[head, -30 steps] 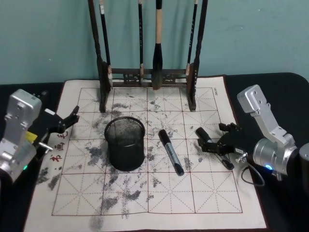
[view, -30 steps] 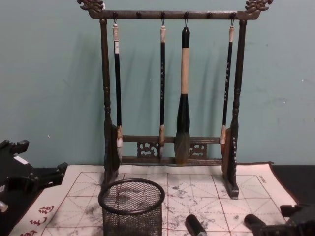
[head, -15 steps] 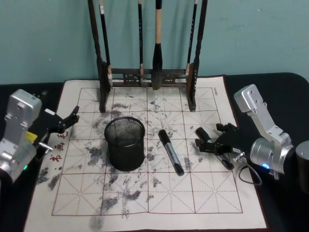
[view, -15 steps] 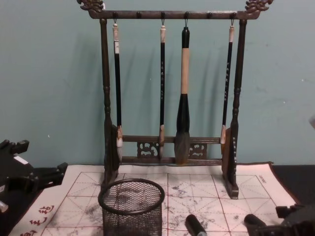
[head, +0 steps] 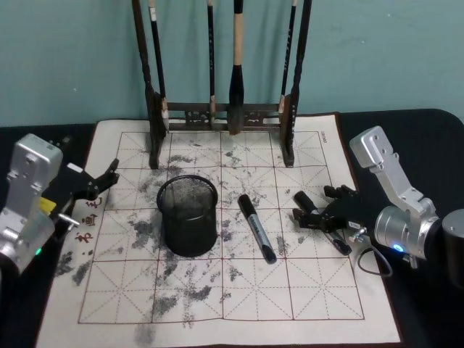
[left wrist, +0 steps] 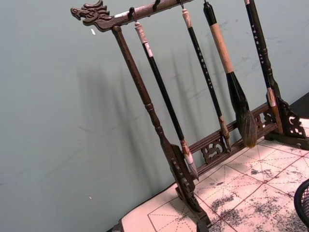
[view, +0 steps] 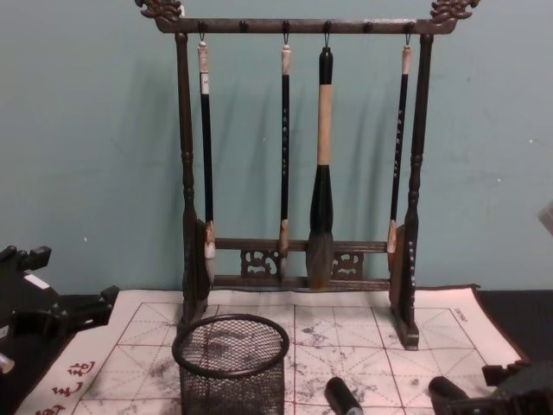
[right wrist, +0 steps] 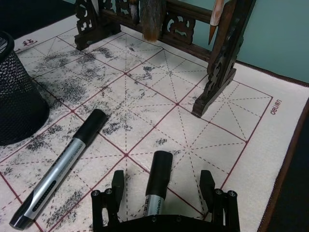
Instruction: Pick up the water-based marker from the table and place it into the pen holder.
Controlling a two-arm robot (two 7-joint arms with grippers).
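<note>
An ink-stained mat (head: 319,290) covered the table (head: 428,123) before a teal wall (head: 72,58). The right gripper (right wrist: 162,178) straddled the right-hand marker (right wrist: 160,166), jaws apart; the left gripper (head: 98,183) hovered at the mat's left edge.

The right pincer (right wrist: 161,182) hides the rear of the marker (right wrist: 159,171) between its fingers; the chest view's edge crops the pen holder (view: 232,363) below.

Pen holder (head: 187,217): black metal wire mesh, matt, with a smooth solid rim. Mat (head: 239,297): white felt, fuzzy, ink-blotched. Marker (head: 257,228) at holder's 3 o'clock: smooth silver-grey barrel, satin black plastic cap. Brush rack (head: 288,109): dark carved wood, low sheen. Desk (head: 406,130): dark, matt. Right pincer (right wrist: 161,181): matt black.
</note>
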